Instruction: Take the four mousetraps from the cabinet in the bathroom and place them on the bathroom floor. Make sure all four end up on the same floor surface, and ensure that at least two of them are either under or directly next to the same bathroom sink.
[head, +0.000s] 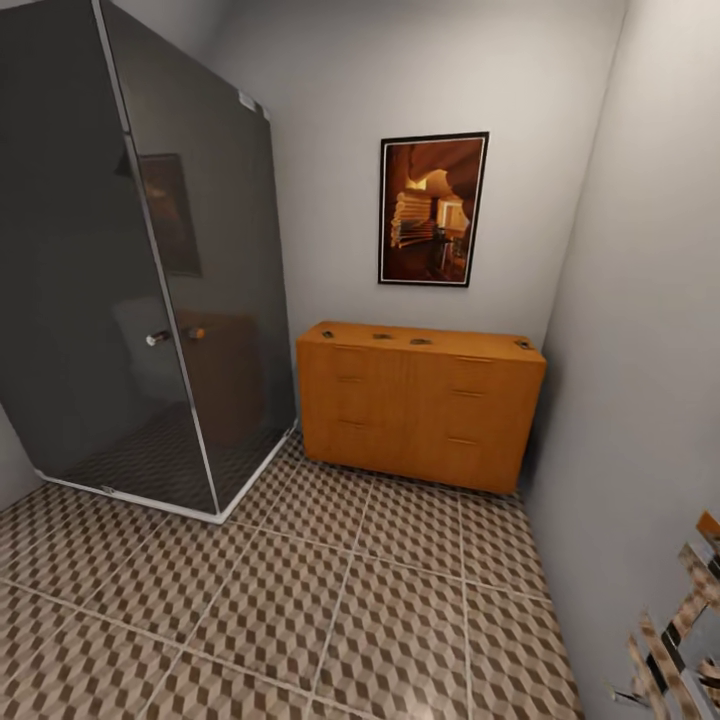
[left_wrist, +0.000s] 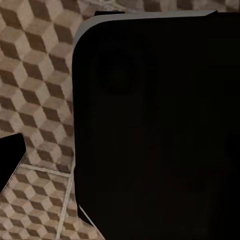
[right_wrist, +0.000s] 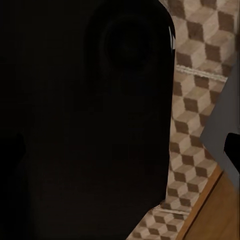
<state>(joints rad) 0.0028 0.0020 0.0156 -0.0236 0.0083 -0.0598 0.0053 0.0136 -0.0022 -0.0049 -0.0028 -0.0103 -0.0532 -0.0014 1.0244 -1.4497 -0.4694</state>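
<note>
Orange-brown wooden cabinet (head: 420, 405) stood against the far wall, right of the dark glass shower enclosure (head: 130, 260). Four small brown mousetraps (head: 421, 341) lay spaced along its top. Cube-patterned bathroom floor tiles (head: 300, 600) lay nearer. State of either gripper could not be determined.

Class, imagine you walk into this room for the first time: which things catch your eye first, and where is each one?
The orange-brown cabinet stands against the far wall, with small mousetraps lying on its top. A framed picture hangs above it. A dark glass shower fills the left corner, and the cube-patterned bathroom floor spreads across the foreground.
</note>
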